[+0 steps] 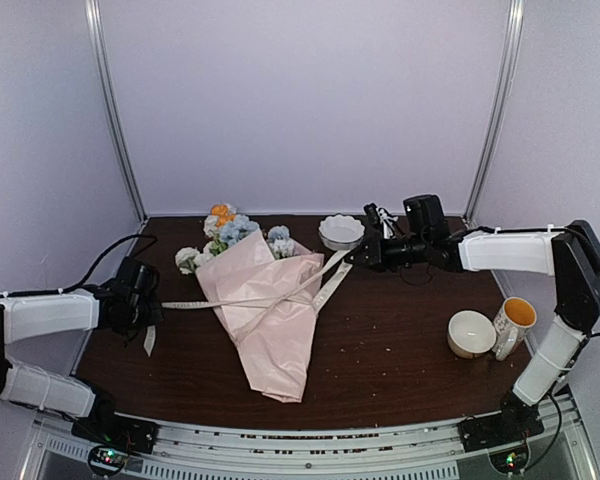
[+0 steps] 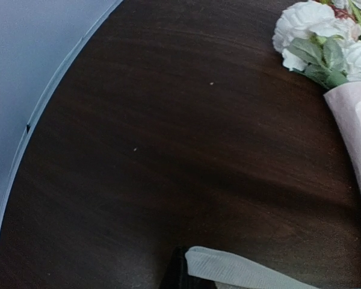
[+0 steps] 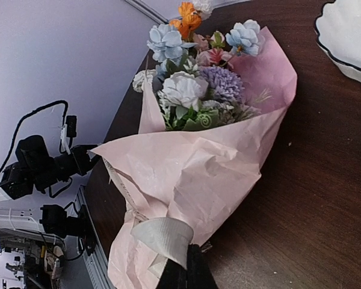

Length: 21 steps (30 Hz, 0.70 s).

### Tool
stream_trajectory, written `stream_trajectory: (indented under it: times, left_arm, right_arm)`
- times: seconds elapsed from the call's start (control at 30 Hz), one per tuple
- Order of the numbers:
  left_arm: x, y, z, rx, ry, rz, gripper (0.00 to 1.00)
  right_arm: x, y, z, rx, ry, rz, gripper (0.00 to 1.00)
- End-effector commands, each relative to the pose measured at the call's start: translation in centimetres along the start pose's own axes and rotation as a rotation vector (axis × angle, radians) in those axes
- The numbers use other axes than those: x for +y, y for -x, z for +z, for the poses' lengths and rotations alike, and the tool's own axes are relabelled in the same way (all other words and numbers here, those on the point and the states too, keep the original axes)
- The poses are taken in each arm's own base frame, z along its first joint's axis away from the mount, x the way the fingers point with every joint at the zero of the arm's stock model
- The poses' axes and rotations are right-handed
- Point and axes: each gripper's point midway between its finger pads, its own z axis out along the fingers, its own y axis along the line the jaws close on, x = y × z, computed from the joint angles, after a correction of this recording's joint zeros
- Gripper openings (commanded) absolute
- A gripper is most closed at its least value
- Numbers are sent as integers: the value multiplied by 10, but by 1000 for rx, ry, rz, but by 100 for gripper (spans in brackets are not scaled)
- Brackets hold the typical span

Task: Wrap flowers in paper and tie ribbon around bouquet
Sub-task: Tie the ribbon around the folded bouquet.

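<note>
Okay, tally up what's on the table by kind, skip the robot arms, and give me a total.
bouquet: 1
ribbon: 1
bowls: 2, the scalloped white bowl and the round cream bowl
mug: 1
Total: 5

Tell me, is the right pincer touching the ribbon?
Touching. The right wrist view shows the ribbon clamped in the shut right pincer, with no gap between them.
</note>
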Motion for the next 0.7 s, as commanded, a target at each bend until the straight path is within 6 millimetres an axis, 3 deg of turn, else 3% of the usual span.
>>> stream_trajectory:
  times: [0.0,0.23,0.43,0.47,0.53,0.6,0.67]
  left_arm:
    - [18,-5,1,-4,17,-155,0]
    - [39,-7,1,-10,56,-207,0]
    - [45,-5,-1,-28,74,-198,0]
    - [45,-4,-2,-29,73,-196,0]
    - [43,-3,-1,-28,64,-188,0]
    - [40,0,-1,-30,55,-183,0]
    - [38,2,0,-34,51,-179,0]
  right_arm:
    - [-13,18,-18,-93,35,104,0]
    - [-61,30,-46,-186,8,274,0]
    - [-60,4,-45,-35,-107,256,0]
    - [-49,1,-45,-2,-71,257,0]
    - [-3,-1,-44,56,58,197,0]
    - [45,-15,-42,145,75,21,0]
    - [98,-42,-42,265,137,-189,0]
